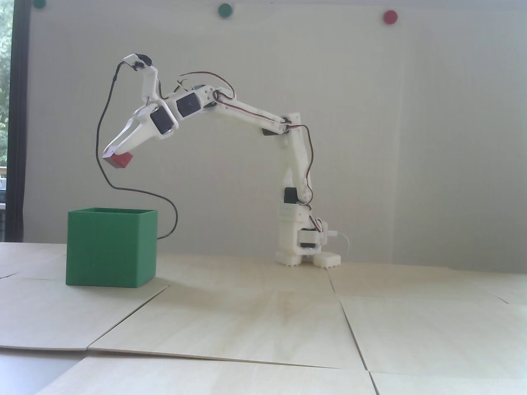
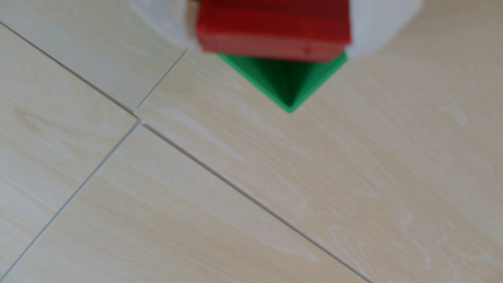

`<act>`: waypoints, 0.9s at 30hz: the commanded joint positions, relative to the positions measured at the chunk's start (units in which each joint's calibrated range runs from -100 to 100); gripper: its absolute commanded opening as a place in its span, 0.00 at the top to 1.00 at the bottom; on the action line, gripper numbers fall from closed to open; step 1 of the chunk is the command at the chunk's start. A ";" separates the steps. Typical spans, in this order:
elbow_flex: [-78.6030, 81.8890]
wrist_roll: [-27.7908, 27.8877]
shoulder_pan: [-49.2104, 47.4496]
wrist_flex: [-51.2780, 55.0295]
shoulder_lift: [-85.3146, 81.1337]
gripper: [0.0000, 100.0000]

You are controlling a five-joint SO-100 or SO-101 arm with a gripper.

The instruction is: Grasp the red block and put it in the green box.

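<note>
The red block (image 1: pixel 120 160) is clamped between the white fingers of my gripper (image 1: pixel 113 154), held in the air well above the green box (image 1: pixel 111 251), which stands at the left of the table. In the wrist view the red block (image 2: pixel 273 30) fills the top middle between the blurred white fingertips (image 2: pixel 378 27), and my gripper (image 2: pixel 272 40) is shut on it. Under it I see one corner of the green box (image 2: pixel 288 79), its open inside dark; the block hides the rest.
A black cable (image 1: pixel 136 191) hangs from the wrist camera down behind the box. The arm's base (image 1: pixel 306 247) stands mid-table at the back. The table is pale wood panels with seams (image 2: pixel 206 166). Coloured dots are on the wall (image 1: pixel 390 16).
</note>
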 commanded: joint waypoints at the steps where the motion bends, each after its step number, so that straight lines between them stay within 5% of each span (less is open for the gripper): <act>1: -1.05 0.24 -1.01 -2.07 -1.27 0.90; 8: -0.96 3.26 -1.50 -1.31 -1.27 0.79; 21: 5.69 3.05 -4.96 0.46 -5.93 0.79; 27: 28.94 -5.90 -17.50 0.37 -29.85 0.92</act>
